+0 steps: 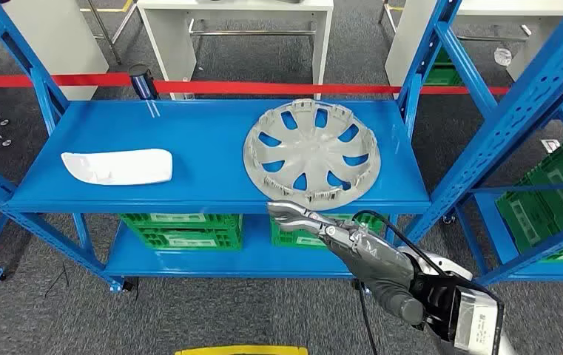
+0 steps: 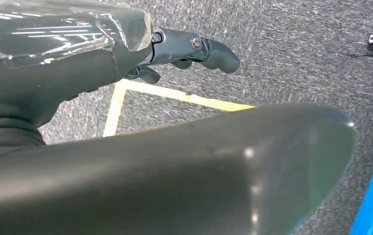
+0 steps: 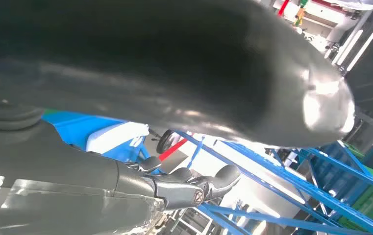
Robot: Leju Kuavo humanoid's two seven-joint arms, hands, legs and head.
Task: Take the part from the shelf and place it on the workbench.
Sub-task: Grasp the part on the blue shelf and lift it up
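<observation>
Wheel cover lies flat on the blue shelf, at twelve o'clock from the right hand, whose empty fingers are extended over the shelf edge. If lowered carelessly, the shelf lip could be struck. No writing can be read.

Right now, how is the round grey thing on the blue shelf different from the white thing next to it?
The grey wheel cover is round with cut-out holes and spokes; the white part is long, smooth and solid. The wheel cover looks bigger than the white part. The wheel cover lies on the shelf's right side, just beyond the right hand; the white part lies on the left side. Both lie flat on the same blue shelf.
</observation>
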